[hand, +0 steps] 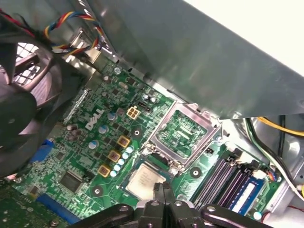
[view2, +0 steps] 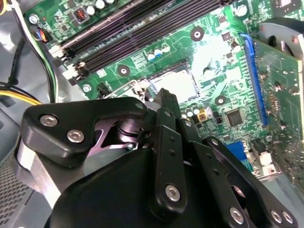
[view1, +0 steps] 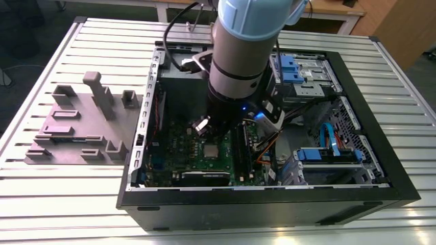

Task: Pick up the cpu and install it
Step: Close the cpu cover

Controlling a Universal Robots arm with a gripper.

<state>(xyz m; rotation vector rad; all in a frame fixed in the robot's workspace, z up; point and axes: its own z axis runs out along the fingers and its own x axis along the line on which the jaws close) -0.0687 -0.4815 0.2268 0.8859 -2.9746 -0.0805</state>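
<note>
The cpu (hand: 145, 180), a small silvery square chip, lies flat in its socket on the green motherboard (hand: 95, 142); in the exterior view the cpu (view1: 211, 150) sits mid-board inside the open computer case (view1: 368, 168). The socket's metal load plate (hand: 183, 130) stands hinged open beside it. My gripper (hand: 164, 192) hovers just above the chip's edge, its two black fingers pressed together with nothing between them. In the second wrist view the gripper (view2: 167, 97) points at the bright socket (view2: 173, 80).
Long black memory slots (view2: 137, 28) run beside the socket. A black fan (hand: 23, 95) and the grey case wall (hand: 190, 57) stand close by. A graphics card (view2: 280, 80), coloured cables (view1: 266, 148) and blue drive brackets (view1: 289, 69) crowd the case. A grey fixture plate (view1: 75, 127) lies on the slatted table.
</note>
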